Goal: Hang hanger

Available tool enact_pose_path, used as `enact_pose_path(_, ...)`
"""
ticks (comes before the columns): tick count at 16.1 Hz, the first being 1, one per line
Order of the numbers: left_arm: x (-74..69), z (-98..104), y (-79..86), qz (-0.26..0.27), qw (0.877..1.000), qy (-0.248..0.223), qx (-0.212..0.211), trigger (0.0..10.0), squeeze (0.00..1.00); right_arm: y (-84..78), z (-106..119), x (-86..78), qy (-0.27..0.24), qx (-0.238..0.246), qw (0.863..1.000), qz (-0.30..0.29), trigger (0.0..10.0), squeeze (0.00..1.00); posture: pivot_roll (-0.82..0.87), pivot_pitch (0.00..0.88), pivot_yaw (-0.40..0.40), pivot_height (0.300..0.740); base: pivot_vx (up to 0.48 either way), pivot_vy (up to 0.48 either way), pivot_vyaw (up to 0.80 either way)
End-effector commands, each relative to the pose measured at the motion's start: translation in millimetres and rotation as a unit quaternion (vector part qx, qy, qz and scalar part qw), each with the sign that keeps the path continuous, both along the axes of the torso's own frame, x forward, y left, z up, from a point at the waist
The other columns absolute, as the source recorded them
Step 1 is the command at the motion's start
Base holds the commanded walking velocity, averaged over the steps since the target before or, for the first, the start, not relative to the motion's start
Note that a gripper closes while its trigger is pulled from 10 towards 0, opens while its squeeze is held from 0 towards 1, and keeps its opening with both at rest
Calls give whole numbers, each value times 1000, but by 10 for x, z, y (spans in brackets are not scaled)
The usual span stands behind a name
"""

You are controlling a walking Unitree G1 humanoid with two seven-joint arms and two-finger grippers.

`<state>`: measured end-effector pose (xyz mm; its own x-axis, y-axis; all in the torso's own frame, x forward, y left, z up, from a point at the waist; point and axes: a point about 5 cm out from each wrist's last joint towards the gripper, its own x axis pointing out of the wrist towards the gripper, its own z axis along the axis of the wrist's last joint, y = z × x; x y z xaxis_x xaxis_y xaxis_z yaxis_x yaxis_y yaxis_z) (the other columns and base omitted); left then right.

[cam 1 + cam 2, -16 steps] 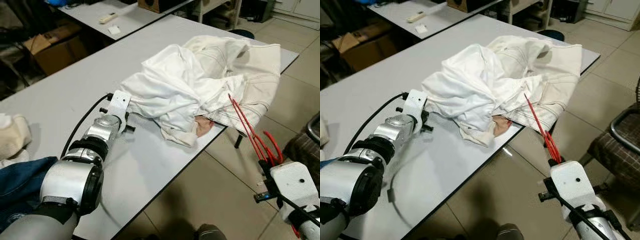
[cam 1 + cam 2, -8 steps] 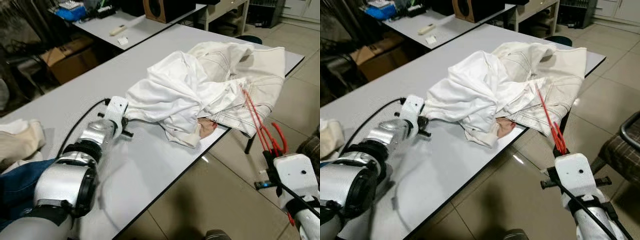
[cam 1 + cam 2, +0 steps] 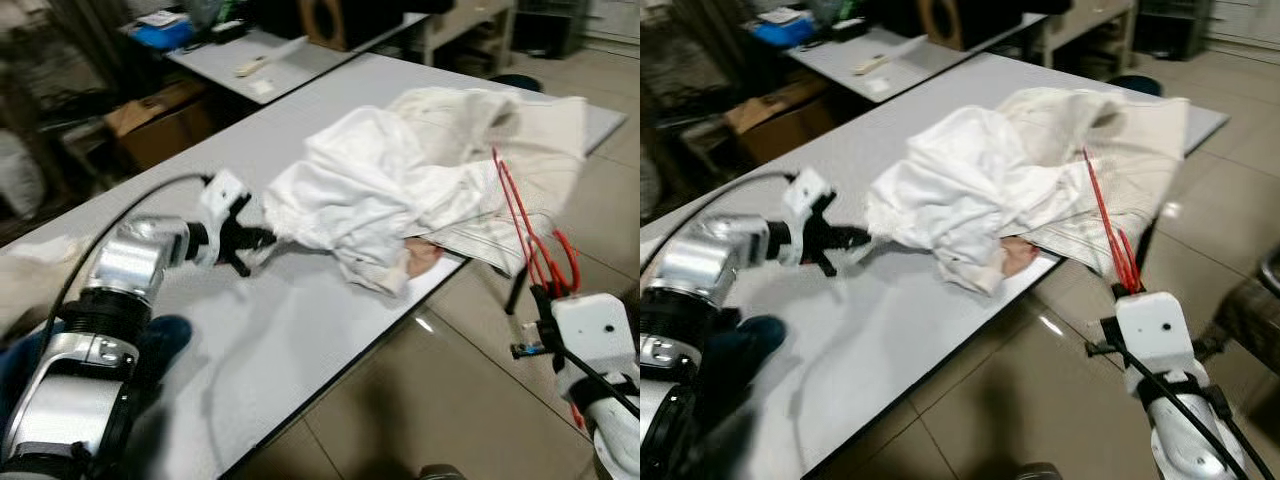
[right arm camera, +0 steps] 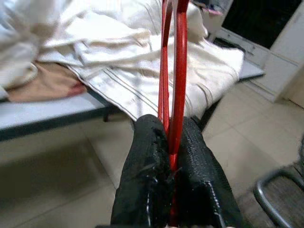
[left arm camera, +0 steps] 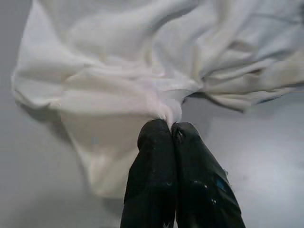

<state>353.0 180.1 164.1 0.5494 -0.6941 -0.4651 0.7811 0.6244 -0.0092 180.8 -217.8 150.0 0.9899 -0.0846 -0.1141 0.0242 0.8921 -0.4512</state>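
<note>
A white garment (image 3: pixel 370 180) lies crumpled on the grey table (image 3: pixel 200 330), with a cream garment (image 3: pixel 510 130) behind it near the far corner. My left gripper (image 3: pixel 262 238) is shut on the white garment's near edge (image 5: pixel 166 111). A thin red hanger (image 3: pixel 520 225) stands up off the table's right edge, over the floor. My right gripper (image 4: pixel 172 142) is shut on the red hanger's (image 4: pixel 173 71) lower part, beside the table edge.
Tiled floor (image 3: pixel 420 400) lies to the right of the table. A second table (image 3: pixel 270 55) with small items stands behind. A cardboard box (image 3: pixel 160 120) sits on the floor at the back left. Blue cloth (image 3: pixel 160 335) lies by my left arm.
The camera has shifted and the picture is blurred. My left gripper has lifted the white garment's edge a little. The right gripper still holds the hanger upright.
</note>
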Motion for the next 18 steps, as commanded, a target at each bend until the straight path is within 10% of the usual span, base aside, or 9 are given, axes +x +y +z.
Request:
enact_pose_path(1, -94, -6, 54, -11, 1000, 17, -2, 0, 0, 31, -6, 15, -4, 3, 1000, 12, 10000, 0, -284, 0, 243, 740, 0, 0, 0)
enact_pose_path(4, -417, -146, -49, -83, 993, 81, -2, 0, 0, 50, -40, 36, -2, 5, 1000, 22, 10000, 0, -276, 0, 236, 740, 0, 0, 0)
enact_pose_path(9, -246, -407, 216, 78, 984, -8, 162, 0, 0, 90, -66, 30, -3, 10, 1000, 30, 10000, 0, -282, 0, 234, 740, 0, 0, 0)
enact_pose_path(10, -191, -351, 235, 97, 980, -33, 173, 3922, 0, 84, -68, 30, -3, 10, 1000, 29, 10000, 0, -284, 0, 234, 740, 0, 0, 0)
enact_pose_path(11, -122, -314, 232, 107, 976, -67, 179, 2706, 0, 75, -67, 31, -4, 9, 1000, 28, 10000, 0, -284, 0, 232, 740, 0, 0, 0)
enact_pose_path(12, -93, -313, 196, 109, 976, -78, 171, 10000, 0, 68, -64, 31, -4, 8, 1000, 27, 10000, 0, -287, 0, 231, 740, 0, 0, 0)
enact_pose_path(13, -98, -330, 144, 101, 980, -75, 152, 10000, 0, 69, -62, 29, -4, 8, 1000, 26, 10000, 0, -287, 0, 231, 740, 0, 0, 0)
enact_pose_path(14, -122, -336, 84, 84, 985, -68, 132, 10000, 1000, 72, -62, 27, -4, 8, 1000, 26, 10000, 0, -287, 0, 228, 740, 0, 0, 0)
enact_pose_path(18, -146, -315, -17, 44, 989, -81, 114, 10000, 1000, 59, -56, 24, -3, 7, 1000, 26, 10000, 0, -291, 0, 222, 740, 0, 0, 0)
